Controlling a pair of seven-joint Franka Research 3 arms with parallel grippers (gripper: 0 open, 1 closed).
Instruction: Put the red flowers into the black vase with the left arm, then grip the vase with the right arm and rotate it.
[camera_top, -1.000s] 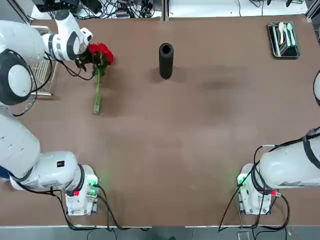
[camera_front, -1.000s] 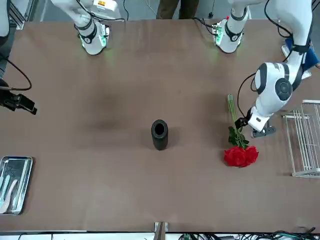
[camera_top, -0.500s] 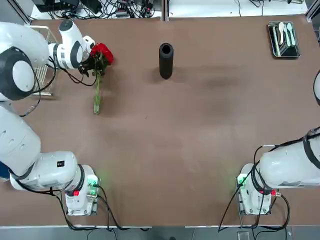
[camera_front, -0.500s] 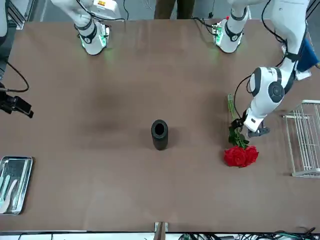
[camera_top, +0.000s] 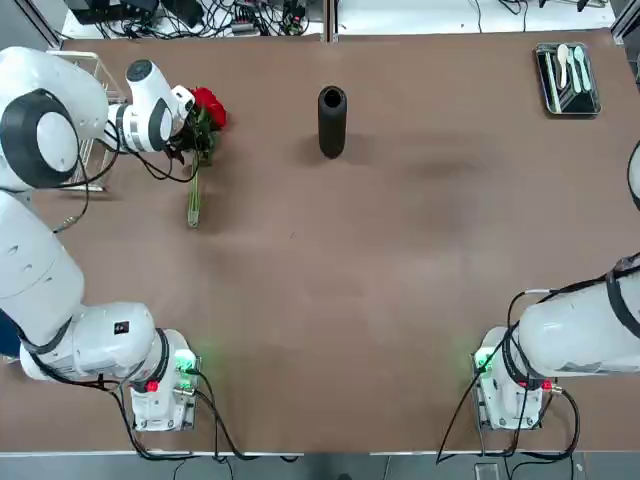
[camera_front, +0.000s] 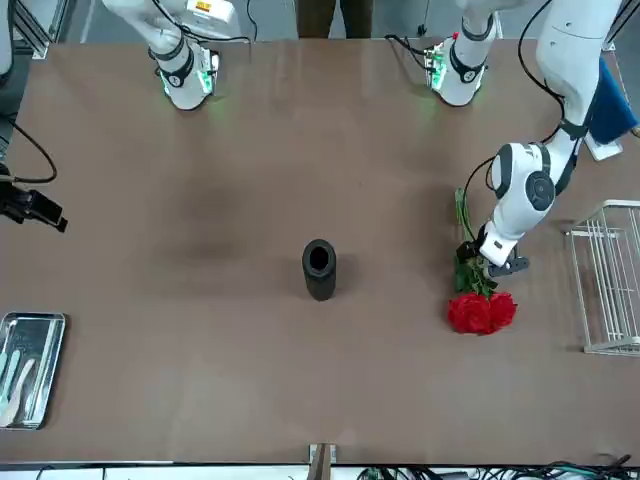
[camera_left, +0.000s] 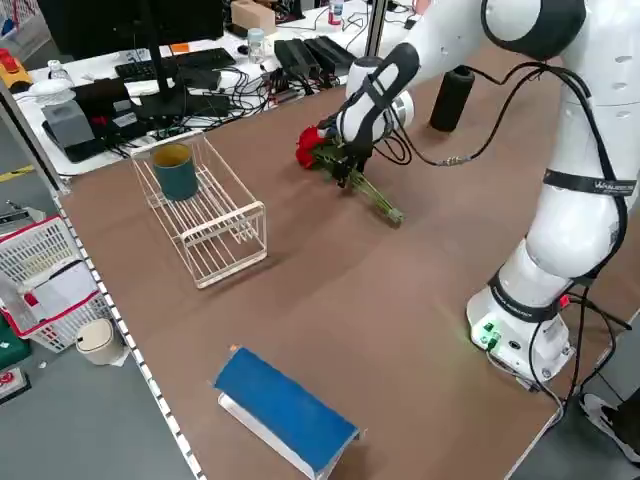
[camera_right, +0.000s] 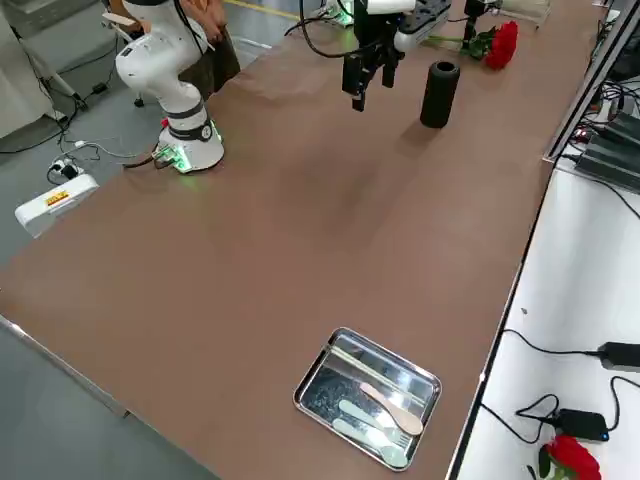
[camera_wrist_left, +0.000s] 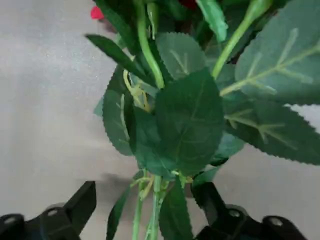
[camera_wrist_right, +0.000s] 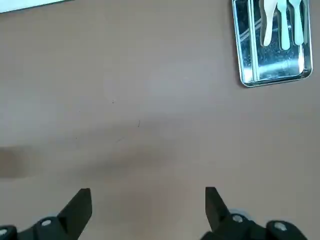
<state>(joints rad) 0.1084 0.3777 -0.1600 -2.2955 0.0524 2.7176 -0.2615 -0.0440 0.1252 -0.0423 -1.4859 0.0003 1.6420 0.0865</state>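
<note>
The long stems (camera_top: 194, 207) point near. Right pincer (camera_wrist_right: 148, 200): open, empty, far off right. Left pincer (camera_wrist_left: 149, 200): nearer, wide open around the stems — holding nothing. Red flowers (camera_top: 209, 104) lie at the far end — black vase (camera_top: 332, 127) to their right.

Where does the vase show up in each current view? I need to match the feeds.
Top: vase, above centre.
Front: near the centre.
Left side: near the top edge, right of the middle, partly behind the left arm's cables.
Right side: upper right, between the black hand and the roses.
Left wrist: not in it.
Right wrist: not in it.
Landmark: the roses, shared by top, front and both side views.
</note>
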